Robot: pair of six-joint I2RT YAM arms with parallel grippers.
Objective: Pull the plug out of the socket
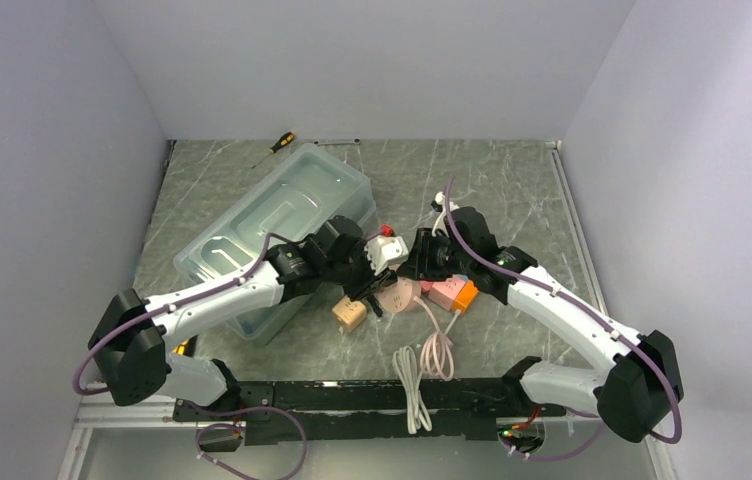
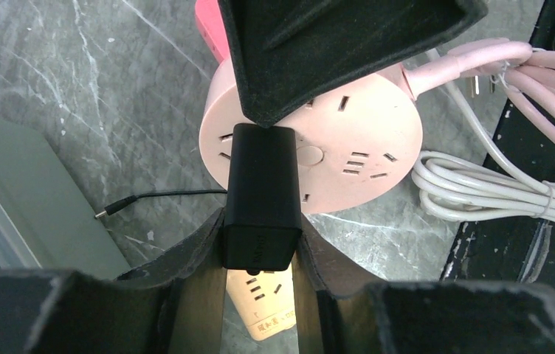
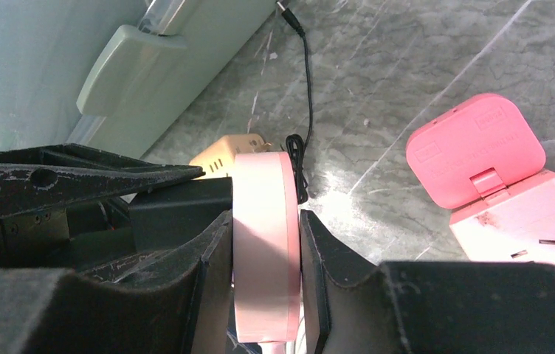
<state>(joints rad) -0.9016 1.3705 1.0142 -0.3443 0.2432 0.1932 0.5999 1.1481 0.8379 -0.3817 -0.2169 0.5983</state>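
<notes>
A round pink socket [image 2: 348, 140] is held off the table, edge-on in the right wrist view [image 3: 266, 243]. A black plug [image 2: 261, 195] sits plugged into its face. My left gripper [image 2: 260, 254] is shut on the black plug, one finger on each side. My right gripper [image 3: 266, 258] is shut on the pink socket, clamping its flat faces. In the top view both grippers meet at the table's middle, around the socket [image 1: 402, 293]. The plug's thin black cable [image 3: 308, 96] trails away over the table.
A clear plastic bin [image 1: 272, 225] lies left of the arms. A beige power strip [image 1: 350, 312], a pink and orange socket box [image 1: 452, 293] and coiled white and pink cables [image 1: 424, 365] lie nearby. A screwdriver [image 1: 277, 146] lies at the back.
</notes>
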